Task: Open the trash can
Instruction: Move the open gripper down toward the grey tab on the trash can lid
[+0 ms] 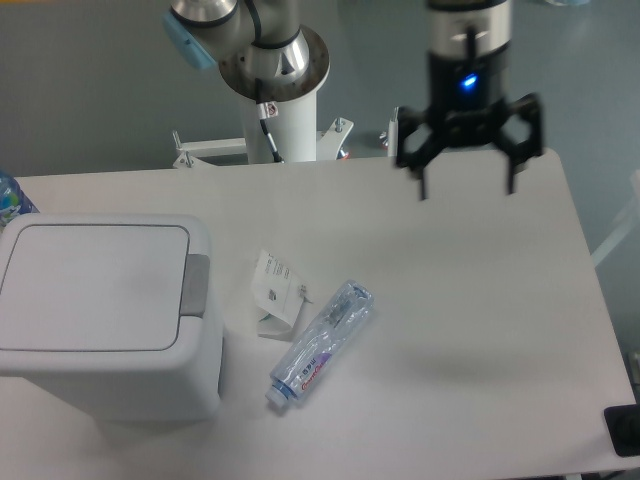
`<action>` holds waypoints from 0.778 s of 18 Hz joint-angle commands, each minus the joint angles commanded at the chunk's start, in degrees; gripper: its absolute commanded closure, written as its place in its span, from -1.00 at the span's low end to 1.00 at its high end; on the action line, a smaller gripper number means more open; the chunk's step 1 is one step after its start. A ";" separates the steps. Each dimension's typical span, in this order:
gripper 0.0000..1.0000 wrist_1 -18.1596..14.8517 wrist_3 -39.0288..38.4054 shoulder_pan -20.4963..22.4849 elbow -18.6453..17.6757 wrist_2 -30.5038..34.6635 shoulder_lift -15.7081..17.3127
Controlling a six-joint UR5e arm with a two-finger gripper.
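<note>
The gripper is seen above the far right part of the table, its two fingers spread wide with nothing held between them. A blue light is lit on its body, and a soft shadow is cast on the tabletop below and nearer the camera. Bare surface is left all around it: to the right as far as the table's rounded far corner, and toward the camera down the whole right half.

The trash can is found at the near left, well apart from the gripper. Its lid is shut and lies flat, and its long axis is laid left to right across the view. The grey push-button tab is set on the can's right side, so the can is pointed toward the middle of the table. The can's left side is cut by the frame edge.

Just right of the tab, a folded paper tag is seen, and beside it a crushed clear plastic bottle lies diagonally, cap toward the camera. Between these and the gripper, open tabletop is left. A second bottle is glimpsed at the far left edge, behind the can.
</note>
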 joint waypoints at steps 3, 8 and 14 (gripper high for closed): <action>-1.00 0.09 -7.66 -3.27 0.36 -7.71 -1.15; -1.00 0.17 -10.48 -5.99 0.53 -12.04 -2.20; -1.00 1.32 -11.19 -7.40 0.09 -15.91 -3.78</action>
